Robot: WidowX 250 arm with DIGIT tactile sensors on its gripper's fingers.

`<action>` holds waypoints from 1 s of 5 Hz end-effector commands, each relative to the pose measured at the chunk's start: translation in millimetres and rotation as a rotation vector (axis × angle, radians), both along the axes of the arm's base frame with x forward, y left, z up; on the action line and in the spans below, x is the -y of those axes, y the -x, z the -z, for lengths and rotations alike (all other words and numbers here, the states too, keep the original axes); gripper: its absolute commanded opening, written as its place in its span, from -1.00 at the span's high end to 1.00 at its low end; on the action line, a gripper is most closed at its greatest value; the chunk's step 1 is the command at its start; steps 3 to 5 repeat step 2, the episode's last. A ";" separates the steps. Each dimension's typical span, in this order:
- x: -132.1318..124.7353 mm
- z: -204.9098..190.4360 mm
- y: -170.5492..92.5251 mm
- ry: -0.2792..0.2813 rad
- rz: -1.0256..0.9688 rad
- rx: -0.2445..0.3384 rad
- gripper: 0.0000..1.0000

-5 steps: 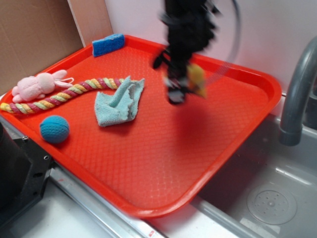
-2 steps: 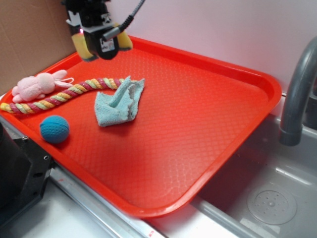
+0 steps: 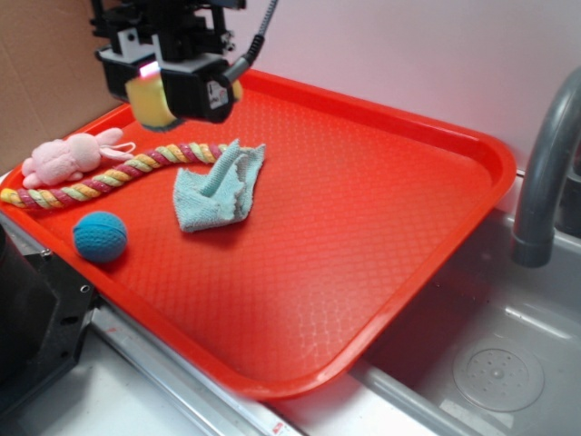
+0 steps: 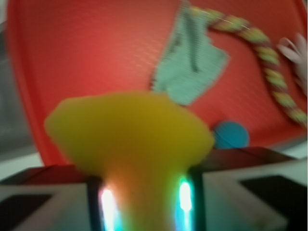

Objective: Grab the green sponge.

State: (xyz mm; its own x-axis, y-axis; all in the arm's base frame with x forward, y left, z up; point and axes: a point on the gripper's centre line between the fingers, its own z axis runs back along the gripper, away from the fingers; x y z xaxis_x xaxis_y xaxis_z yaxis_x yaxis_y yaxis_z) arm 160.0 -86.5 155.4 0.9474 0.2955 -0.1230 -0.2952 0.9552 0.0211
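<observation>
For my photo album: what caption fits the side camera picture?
Robot gripper holding a yellow sponge above a red tray of toys.

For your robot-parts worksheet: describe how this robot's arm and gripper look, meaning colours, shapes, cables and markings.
The gripper is black and boxy, with blocky plastic parts. A small white label sits on its front face, and a pink-red light glows near the fingers. A grey cable curves up from its side. The wrist view shows dark fingers lit green and blue.
</observation>
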 end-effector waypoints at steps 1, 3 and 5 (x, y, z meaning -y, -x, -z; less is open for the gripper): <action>14.6 -5.2 -20.4 -0.036 0.004 0.094 1.00; 10.2 -2.5 -18.8 -0.012 0.006 0.121 1.00; 10.2 -2.5 -18.8 -0.012 0.006 0.121 1.00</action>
